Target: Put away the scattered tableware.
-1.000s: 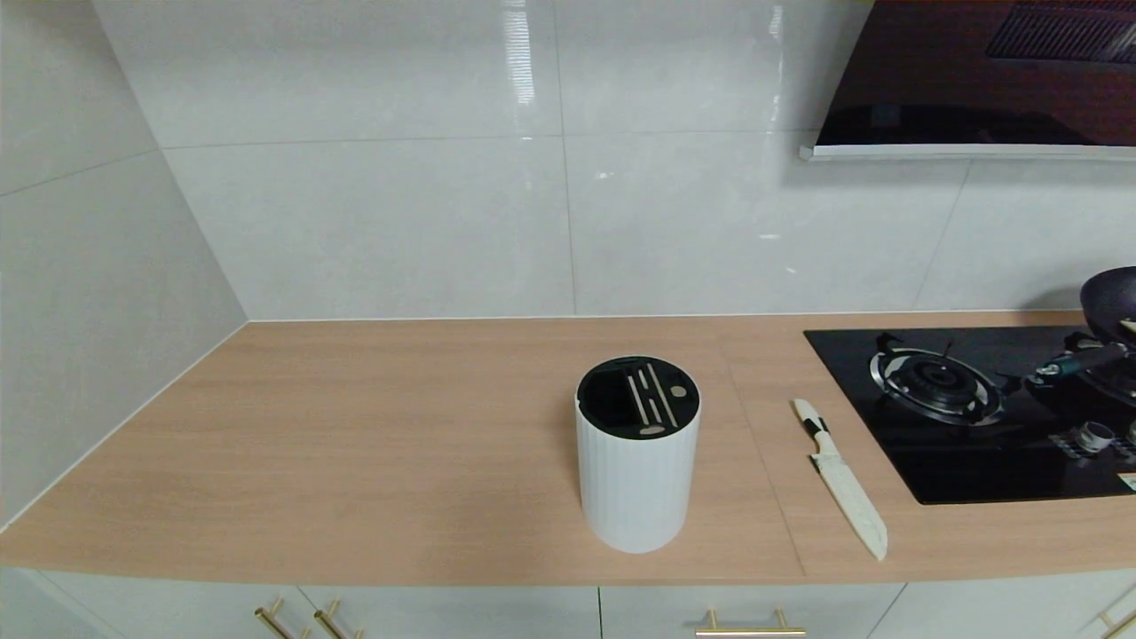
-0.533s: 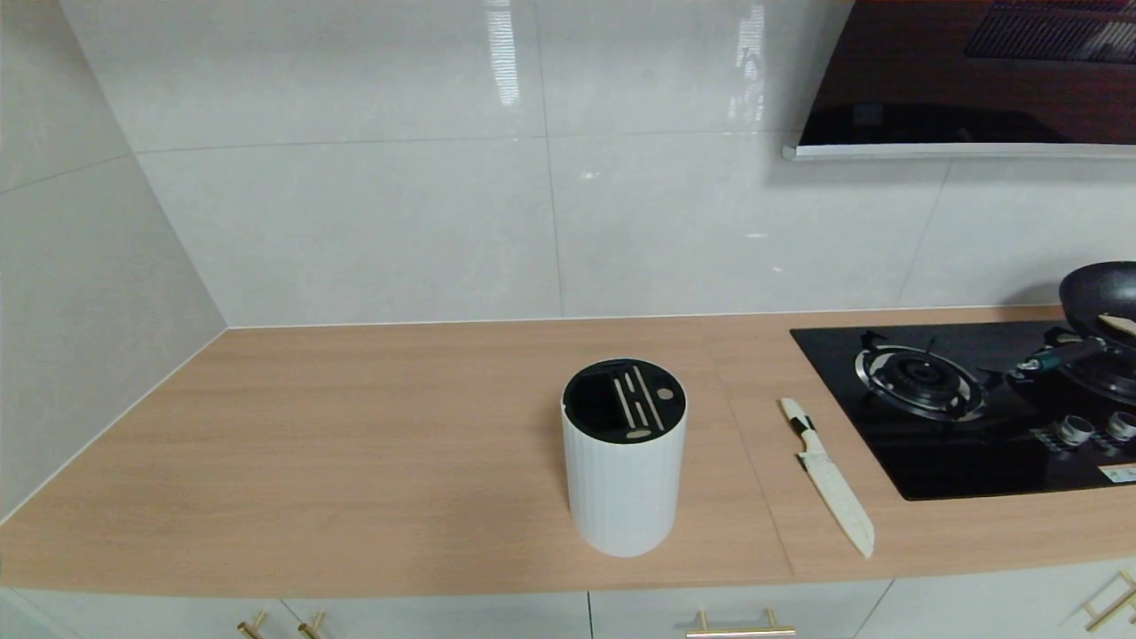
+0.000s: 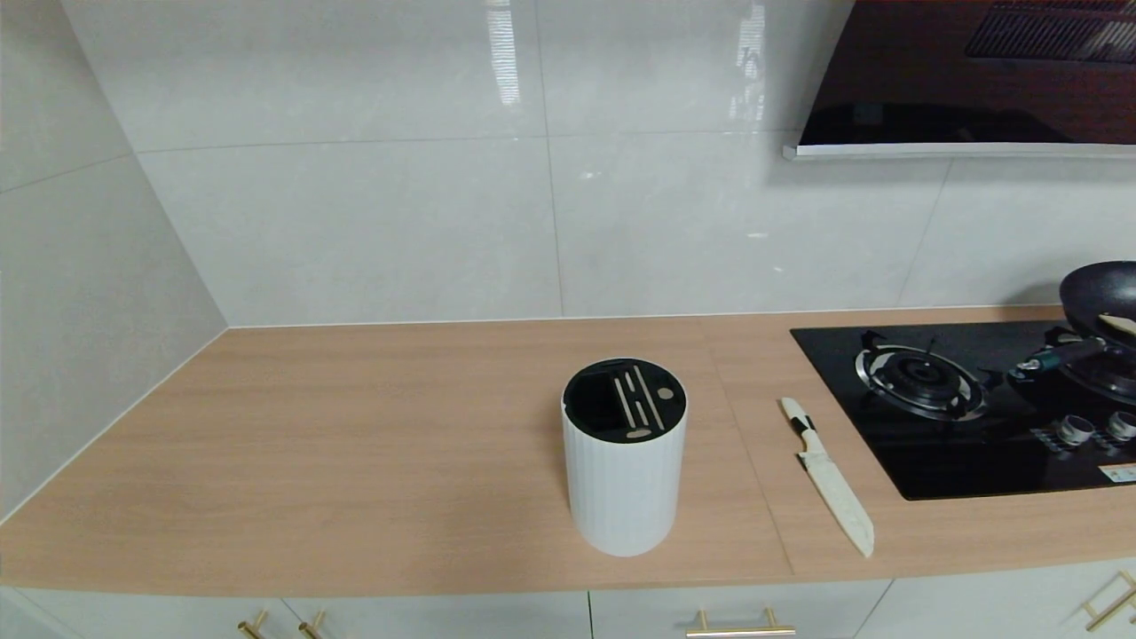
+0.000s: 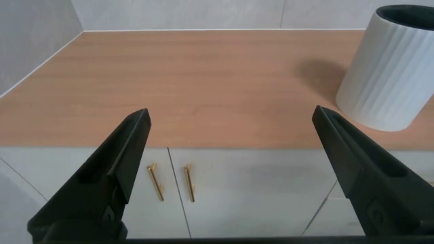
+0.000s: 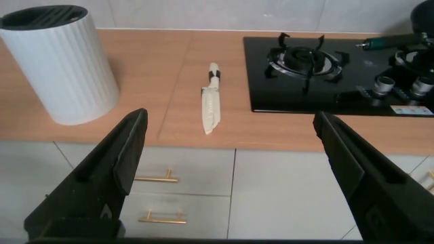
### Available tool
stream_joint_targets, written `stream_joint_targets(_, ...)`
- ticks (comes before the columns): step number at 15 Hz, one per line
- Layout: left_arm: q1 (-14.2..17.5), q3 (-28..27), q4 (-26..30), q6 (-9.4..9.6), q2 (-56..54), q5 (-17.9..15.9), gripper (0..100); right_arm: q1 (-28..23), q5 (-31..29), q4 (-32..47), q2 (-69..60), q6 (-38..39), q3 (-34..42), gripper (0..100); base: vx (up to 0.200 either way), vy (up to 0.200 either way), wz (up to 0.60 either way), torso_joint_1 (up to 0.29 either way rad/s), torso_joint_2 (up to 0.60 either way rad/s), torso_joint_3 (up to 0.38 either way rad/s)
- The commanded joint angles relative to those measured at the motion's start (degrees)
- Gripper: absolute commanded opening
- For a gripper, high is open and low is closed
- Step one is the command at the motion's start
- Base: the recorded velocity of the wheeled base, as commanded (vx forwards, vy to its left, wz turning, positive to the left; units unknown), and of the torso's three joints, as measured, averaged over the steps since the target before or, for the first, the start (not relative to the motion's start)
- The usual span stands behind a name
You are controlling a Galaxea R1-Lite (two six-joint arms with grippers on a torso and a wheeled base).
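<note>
Flat on wooden tabletop [image 3: 355,461], right of white ribbed cylindrical holder [image 3: 624,479]: white speckled knife [image 3: 828,479]. Left and right jaws spread, empty.

This is a home kitchen. A light wood-grain countertop [image 3: 355,461] runs along glossy pale-grey wall tiles [image 3: 355,222], with white cabinet fronts [image 3: 444,619] and brass bar handles [image 3: 741,631] below. A black glass gas hob [image 3: 967,461] sits under a dark range hood [image 3: 967,80], with a black frying pan [image 3: 1096,293] on its right-hand burner. A white ribbed knife holder [image 3: 621,488] and a white kitchen knife [image 3: 830,484] rest on the counter.
</note>
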Motion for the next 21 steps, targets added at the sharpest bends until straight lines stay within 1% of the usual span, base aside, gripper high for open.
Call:
stream_joint_targets(1,0.0,0.0,0.0,-0.04,0.1,0.1,100,0.0,0.0,-0.2,0.1,0.0,0.0,100,0.000,0.000,0.00,0.000,0.00,0.000)
stream_joint_targets(2,0.0,0.0,0.0,-0.04,0.1,0.0,100,0.0,0.0,-0.2,0.0,-0.3,0.0,100,0.000,0.000,0.00,0.000,0.00,0.000)
stream_joint_targets(3,0.0,0.0,0.0,0.04,0.1,0.0,100,0.0,0.2,-0.9,0.1,0.0,-1.6,100,0.000,0.000,0.00,0.000,0.00,0.000)
stream_joint_targets(4,0.0,0.0,0.0,0.04,0.1,0.0,100,0.7,0.6,-1.2,2.9,2.9,-9.3,100,0.000,0.000,0.00,0.000,0.00,0.000)
stream_joint_targets(5,0.0,0.0,0.0,0.04,0.1,0.0,100,2.2,1.2,0.1,8.2,3.5,-13.0,100,0.000,0.000,0.00,0.000,0.00,0.000)
stream_joint_targets(6,0.0,0.0,0.0,0.04,0.1,0.0,100,2.7,1.7,0.3,13.3,3.1,-14.4,100,0.000,0.000,0.00,0.000,0.00,0.000)
stream_joint_targets(8,0.0,0.0,0.0,0.04,0.1,0.0,100,2.8,1.8,0.1,28.7,2.9,-16.9,100,0.000,0.000,0.00,0.000,0.00,0.000)
stream_joint_targets(10,0.0,0.0,0.0,0.04,0.1,0.0,100,4.1,1.8,-0.9,43.2,2.7,-21.8,100,0.000,0.000,0.00,0.000,0.00,0.000)
stream_joint_targets(11,0.0,0.0,0.0,0.13,0.1,0.0,100,4.9,1.6,-3.4,49.8,2.9,-23.5,100,0.000,0.000,0.00,0.000,0.00,0.000)
stream_joint_targets(13,0.0,0.0,0.0,0.13,0.1,0.0,100,5.2,0.0,-12.2,63.3,3.3,-26.0,100,0.000,0.000,0.00,0.000,0.00,0.000)
stream_joint_targets(14,0.0,0.0,0.0,0.13,0.1,0.0,100,5.3,-0.2,-12.9,64.2,3.3,-26.1,100,0.000,0.000,0.00,0.000,0.00,0.000)
stream_joint_targets(15,0.0,0.0,0.0,0.22,0.1,0.0,100,6.7,-3.7,-20.0,74.6,3.1,-28.1,100,0.000,0.000,0.00,0.000,0.00,0.000)
stream_joint_targets(17,0.0,0.0,0.0,0.22,0.1,0.0,100,7.3,-4.6,-26.7,87.7,3.3,-32.7,100,0.000,0.000,0.00,0.000,0.00,0.000)
stream_joint_targets(18,0.0,0.0,0.0,0.22,0.1,0.0,100,7.3,-4.7,-29.2,92.2,3.1,-34.6,100,0.000,0.000,0.00,0.000,0.00,0.000)
stream_joint_targets(19,0.0,0.0,0.0,0.22,0.1,0.0,100,7.3,-4.8,-29.4,92.5,3.1,-34.7,100,0.000,0.000,0.00,0.000,0.00,0.000)
stream_joint_targets(20,0.0,0.0,0.0,0.22,0.1,0.0,100,7.4,-6.1,-32.3,99.9,2.8,-38.1,100,0.000,0.000,0.00,0.000,0.00,0.000)
stream_joint_targets(21,0.0,0.0,0.0,0.22,0.1,0.0,100,7.5,-6.8,-33.7,104.3,2.6,-40.0,100,0.000,0.000,0.00,0.000,0.00,0.000)
